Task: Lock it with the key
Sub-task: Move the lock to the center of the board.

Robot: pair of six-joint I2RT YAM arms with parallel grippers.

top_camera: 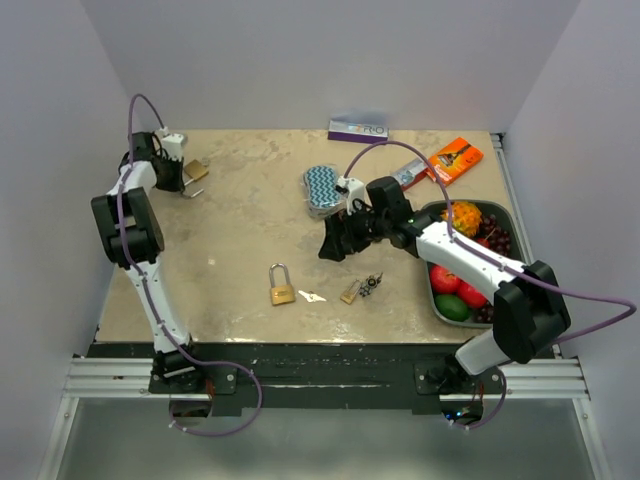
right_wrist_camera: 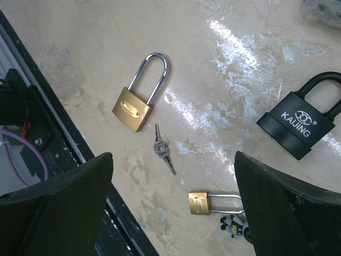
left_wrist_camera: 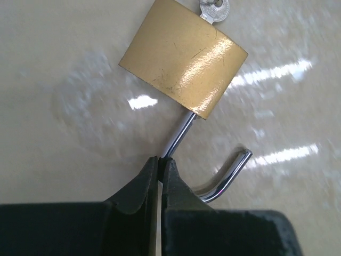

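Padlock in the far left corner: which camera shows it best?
Left wrist view. The padlock fills the frame: shackle swung open, key in its body, left end effector pinching the shackle. The top view shows it small, beside that end effector; the right wrist view shows only other padlocks.

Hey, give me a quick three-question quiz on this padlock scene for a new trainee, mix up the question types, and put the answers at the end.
1. True or false: the right gripper is shut.
2. The left gripper is shut on which part of the brass padlock? A) body B) shackle C) keyhole
3. What word is printed on the black padlock?
Key: 1 false, it is open and holds nothing; 2 B; 3 KAIJING.
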